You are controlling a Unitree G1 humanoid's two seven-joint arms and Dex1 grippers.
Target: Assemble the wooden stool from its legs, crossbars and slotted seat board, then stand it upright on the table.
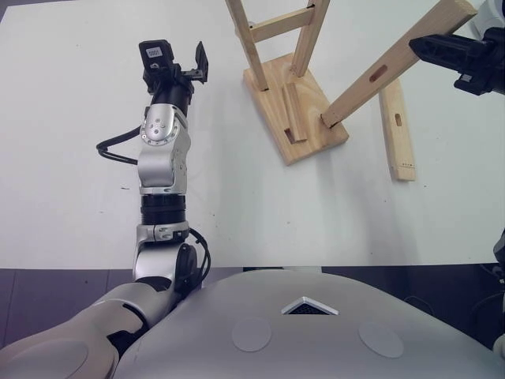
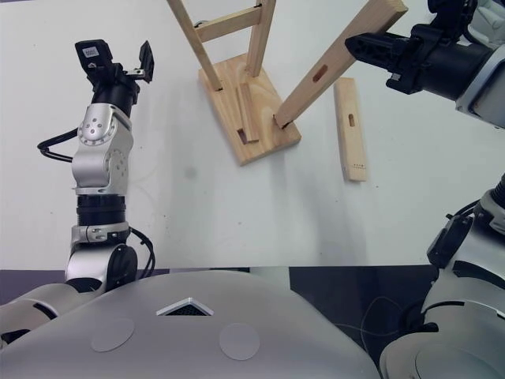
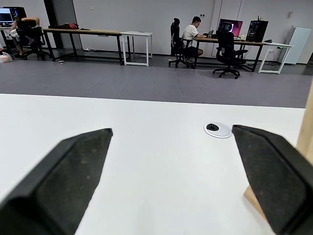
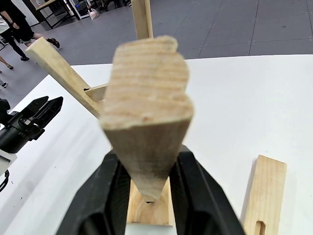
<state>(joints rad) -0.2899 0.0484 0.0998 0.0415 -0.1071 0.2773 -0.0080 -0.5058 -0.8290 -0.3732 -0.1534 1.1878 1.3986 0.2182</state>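
Observation:
The slotted seat board [image 1: 304, 118] lies flat on the white table, with two legs joined by a crossbar [image 1: 280, 24] standing up from its far end. My right gripper [image 2: 387, 54] is shut on a third leg [image 1: 394, 61], tilted, its lower end resting at the board's near right corner. That leg's top end [image 4: 146, 117] fills the space between the black fingers [image 4: 100, 196]. A fourth leg [image 1: 397, 130] lies flat on the table right of the board. My left gripper [image 1: 177, 59] is open, left of the board, holding nothing.
The white table [image 1: 79, 158] stretches wide to the left and toward its near edge. A round cable grommet [image 3: 217, 129] sits near the far edge. Beyond the table is an office floor with desks and chairs.

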